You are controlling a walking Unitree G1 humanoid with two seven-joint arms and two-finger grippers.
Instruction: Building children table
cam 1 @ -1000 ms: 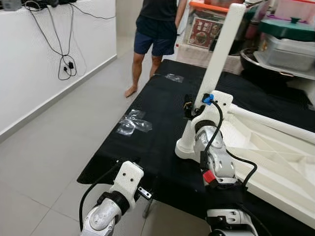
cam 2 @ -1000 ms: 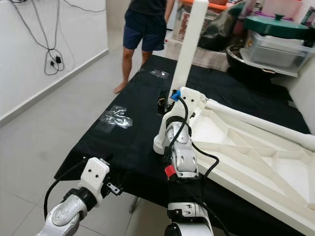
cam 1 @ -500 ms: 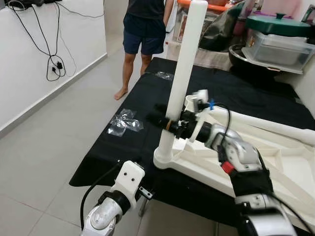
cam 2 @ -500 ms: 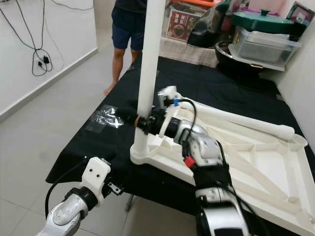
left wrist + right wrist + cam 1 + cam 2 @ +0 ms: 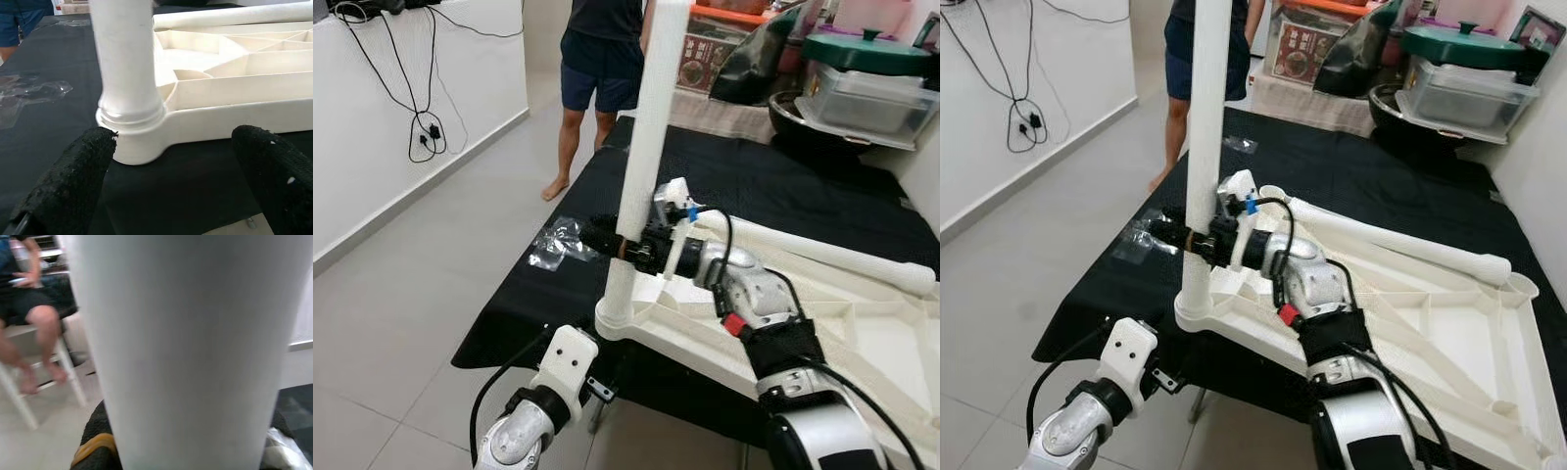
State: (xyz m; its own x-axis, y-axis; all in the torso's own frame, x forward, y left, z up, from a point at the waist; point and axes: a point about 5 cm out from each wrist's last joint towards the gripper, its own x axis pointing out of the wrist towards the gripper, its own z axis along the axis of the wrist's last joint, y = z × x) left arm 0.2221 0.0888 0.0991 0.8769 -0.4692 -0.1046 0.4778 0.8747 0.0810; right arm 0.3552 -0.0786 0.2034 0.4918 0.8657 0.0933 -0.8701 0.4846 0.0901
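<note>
An upside-down white children's table [image 5: 1449,323] lies on a black-covered work table [image 5: 538,304]. One white leg [image 5: 646,127] stands upright in the socket at its near left corner. My right gripper [image 5: 617,243] reaches in from the right and is shut on this leg just above the socket. In the right wrist view the leg [image 5: 186,352] sits between the dark fingers [image 5: 98,440]. A second white leg [image 5: 1400,245] lies flat across the tabletop's underside. My left gripper [image 5: 171,191] is open, low at the work table's near edge, facing the leg's socket [image 5: 132,127] without touching it.
A person [image 5: 607,59] stands barefoot at the far end of the work table. Crumpled clear plastic [image 5: 558,245] lies on the cloth left of the leg. Bins and a green-lidded container [image 5: 881,69] crowd the back right. Cables [image 5: 426,127] hang on the left wall.
My right arm swung round from beside the socket and closed its fingers on the leg. The leg went from leaning right to nearly upright and shifted left. The left arm stayed put.
</note>
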